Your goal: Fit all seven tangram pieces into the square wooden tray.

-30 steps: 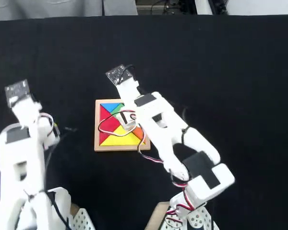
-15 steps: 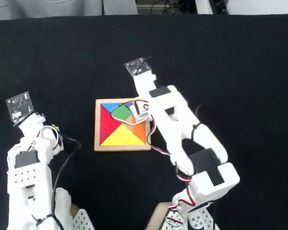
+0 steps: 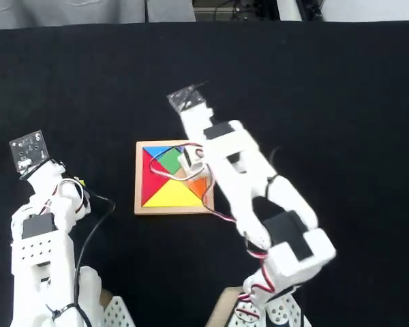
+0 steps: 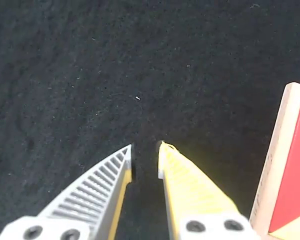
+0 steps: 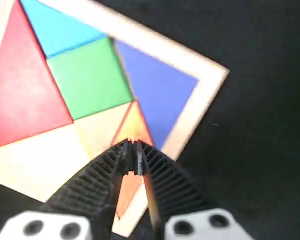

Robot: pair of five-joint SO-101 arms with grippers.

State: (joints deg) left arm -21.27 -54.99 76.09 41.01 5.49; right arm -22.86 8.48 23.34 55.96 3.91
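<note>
The right arm has swung back a little over the square wooden tray [image 3: 138,185], which sits in the middle of the black table [image 3: 327,102]. The tangram pieces [image 3: 167,196] look flat and snug inside it, so I think the puzzle is about done. The right gripper [image 5: 134,146] hangs over the orange parallelogram [image 5: 133,125], fingers pinched together on nothing. The left gripper [image 4: 145,147] sits beside the tray with a small gap between its fingers, holding nothing, and nothing blocks the way.

High and close wrist cameras share the tray [image 3: 138,178].
</note>
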